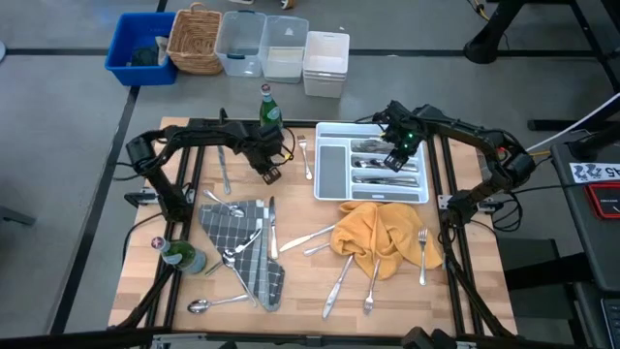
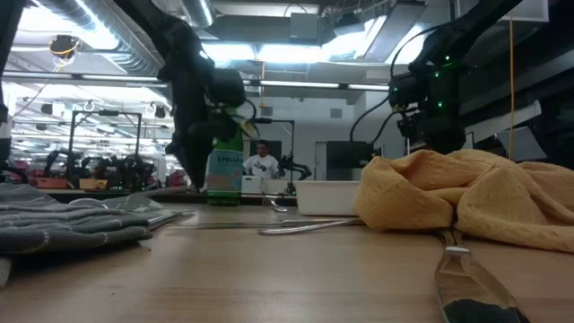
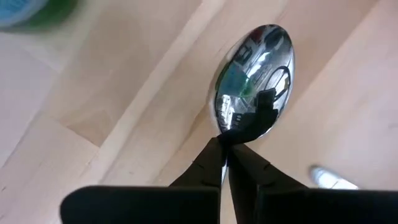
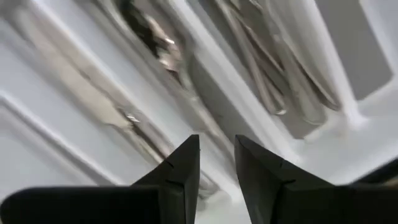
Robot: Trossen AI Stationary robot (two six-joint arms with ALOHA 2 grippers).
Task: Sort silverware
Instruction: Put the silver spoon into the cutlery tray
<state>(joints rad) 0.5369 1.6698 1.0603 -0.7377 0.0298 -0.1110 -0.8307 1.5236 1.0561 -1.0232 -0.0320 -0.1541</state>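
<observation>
My left gripper (image 1: 269,172) is shut on a shiny spoon (image 3: 255,74) above the bare wood, between the green bottle (image 1: 268,107) and the grey checked cloth (image 1: 242,237). My right gripper (image 4: 217,155) hangs slightly open and empty over the white compartmented tray (image 1: 325,165), above the compartments that hold sorted silverware (image 1: 373,163). More silverware lies loose on the table: a fork (image 1: 422,254) by the yellow cloth (image 1: 378,233), a knife (image 1: 224,170), a fork (image 1: 306,155), a spoon (image 1: 199,305), and pieces on the grey cloth. My left gripper pinches the spoon at its neck (image 3: 225,138), just behind the bowl, between the two fingertips. The bowl sticks out beyond the fingers, its shiny face toward the wrist camera. The handle is hidden behind the fingers. The spoon is lifted clear of the table.
A second green bottle (image 1: 179,254) stands at the table's left near side. Beyond the far edge stand a blue bin (image 1: 140,48), a wicker basket (image 1: 197,39) and clear and white containers (image 1: 281,48). A person (image 2: 262,161) shows far back in the room.
</observation>
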